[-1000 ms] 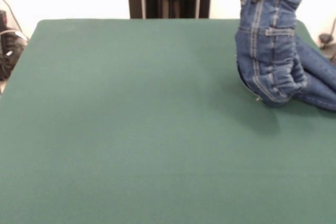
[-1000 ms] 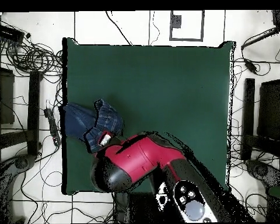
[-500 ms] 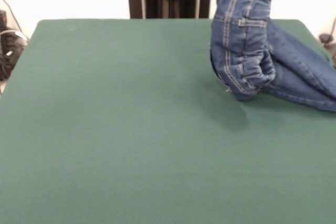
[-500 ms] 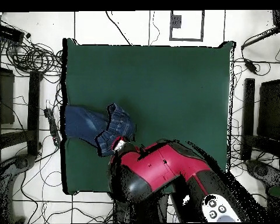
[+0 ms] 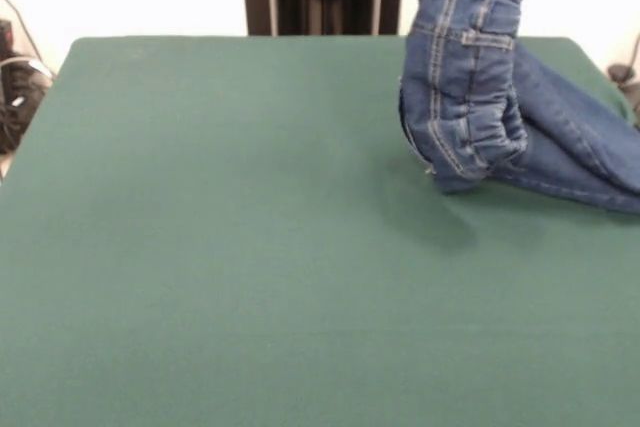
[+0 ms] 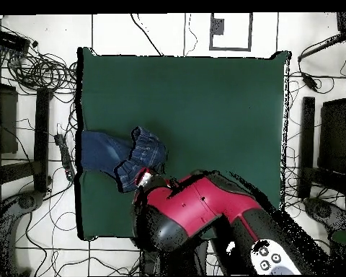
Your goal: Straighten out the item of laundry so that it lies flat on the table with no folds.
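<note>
A large rectangular worktop [image 5: 250, 247] covered in dark green felt-like material fills most of the front view, from the lower edge up to a straight back edge near the top. The only thing lying on it is a small pair of blue denim jeans [image 5: 560, 152] at the upper right of the frame. The legs rest on the green surface and run off the right side, while the waist end is raised off it. In the overhead view the worktop [image 6: 205, 101] is a green rectangle, with the jeans [image 6: 104, 153] at its left edge, the legs reaching that edge.
</note>
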### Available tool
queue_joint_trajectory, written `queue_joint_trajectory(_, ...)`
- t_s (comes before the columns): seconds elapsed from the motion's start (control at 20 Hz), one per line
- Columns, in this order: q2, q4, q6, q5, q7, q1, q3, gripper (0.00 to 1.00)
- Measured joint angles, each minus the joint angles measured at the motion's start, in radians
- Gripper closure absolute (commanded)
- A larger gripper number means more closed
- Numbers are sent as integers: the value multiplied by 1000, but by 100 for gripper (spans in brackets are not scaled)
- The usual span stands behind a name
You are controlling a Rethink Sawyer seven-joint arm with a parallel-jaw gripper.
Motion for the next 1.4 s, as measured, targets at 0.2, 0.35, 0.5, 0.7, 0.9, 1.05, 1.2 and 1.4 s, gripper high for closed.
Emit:
queue_joint_trajectory(0.2, 0, 0, 0, -22, 0, 0, 23, 0)
queue_joint_trajectory(0.35, 0, 0, 0, -31, 0, 2, 30, 0)
queue_joint_trajectory(0.5, 0, 0, 0, -51, 0, 5, 34, 0)
queue_joint_trajectory(0.7, -1, 0, 0, -69, 0, 5, 35, 0)
queue_joint_trajectory(0.9, -1, 0, 0, -91, 0, 7, 34, 0)
queue_joint_trajectory(1.05, -1, -2, 1, -93, 0, 19, 34, 0)
queue_joint_trajectory(1.2, -1, -11, 14, -95, 0, 89, 16, 0)
queue_joint_trajectory(1.4, 3, -22, 36, -91, 0, 186, -12, 0)
